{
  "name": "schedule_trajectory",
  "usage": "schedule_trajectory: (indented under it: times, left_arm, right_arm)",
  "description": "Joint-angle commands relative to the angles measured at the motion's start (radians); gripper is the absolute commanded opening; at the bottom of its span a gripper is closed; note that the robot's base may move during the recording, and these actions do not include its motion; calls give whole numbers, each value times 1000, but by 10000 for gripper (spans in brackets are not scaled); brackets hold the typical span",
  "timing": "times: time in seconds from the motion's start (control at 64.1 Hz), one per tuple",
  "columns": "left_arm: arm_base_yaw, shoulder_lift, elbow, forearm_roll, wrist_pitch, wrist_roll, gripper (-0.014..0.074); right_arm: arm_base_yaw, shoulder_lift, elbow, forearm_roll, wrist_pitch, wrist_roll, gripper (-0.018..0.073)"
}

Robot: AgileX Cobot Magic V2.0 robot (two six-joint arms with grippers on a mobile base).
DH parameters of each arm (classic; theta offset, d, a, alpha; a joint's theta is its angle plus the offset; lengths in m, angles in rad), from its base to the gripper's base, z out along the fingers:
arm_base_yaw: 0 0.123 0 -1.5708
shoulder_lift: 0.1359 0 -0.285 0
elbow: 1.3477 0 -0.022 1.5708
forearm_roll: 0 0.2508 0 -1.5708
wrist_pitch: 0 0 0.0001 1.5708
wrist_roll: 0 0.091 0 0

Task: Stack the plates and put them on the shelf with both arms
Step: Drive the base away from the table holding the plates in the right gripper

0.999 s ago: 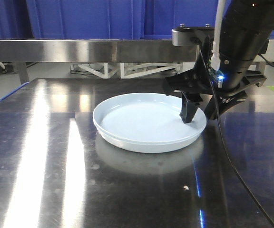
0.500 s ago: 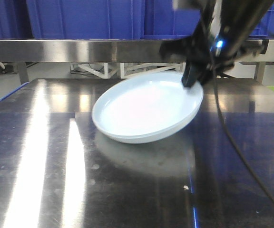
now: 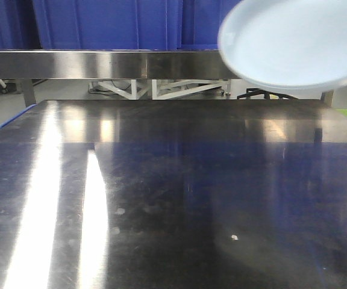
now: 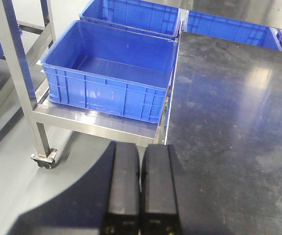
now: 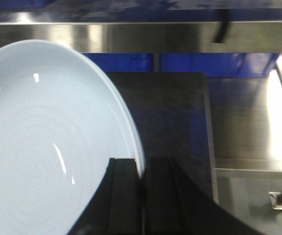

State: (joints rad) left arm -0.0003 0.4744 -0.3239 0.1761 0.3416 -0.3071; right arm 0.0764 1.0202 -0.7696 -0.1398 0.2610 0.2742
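Nearest is the dark, glossy steel worktop [image 3: 161, 198]. By its edge the black left hand [image 4: 140, 152] hangs with fingers pressed together, gripping nothing, near a blue plastic crate [image 4: 111, 68]. Farther back the black right hand [image 5: 142, 169] pinches the rim of a glossy, pale bluish-white round plate [image 3: 294, 42], held aloft before the steel shelf rail [image 3: 101, 63].

Glossy smooth plate [image 3: 294, 42], shiny scuffed steel table [image 3: 161, 198], blue plastic crates [image 4: 106, 95].
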Motion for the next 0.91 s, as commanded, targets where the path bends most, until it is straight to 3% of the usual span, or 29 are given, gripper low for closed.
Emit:
schedule_trajectory:
  times: [0.0,0.359,0.89]
  left_arm:
    - [1,4,-26,-1,-82,-12,83]
    - [1,4,-26,-1,-82,-12,83]
    - [1,4,-26,-1,-81,-12,83]
  right_arm:
    - [-44,-153,75,-11,-104,-7,49]
    - [-139,-539,374,-9,-76,-7,48]
    - [-144,-625,398,-9,-79,-7,48]
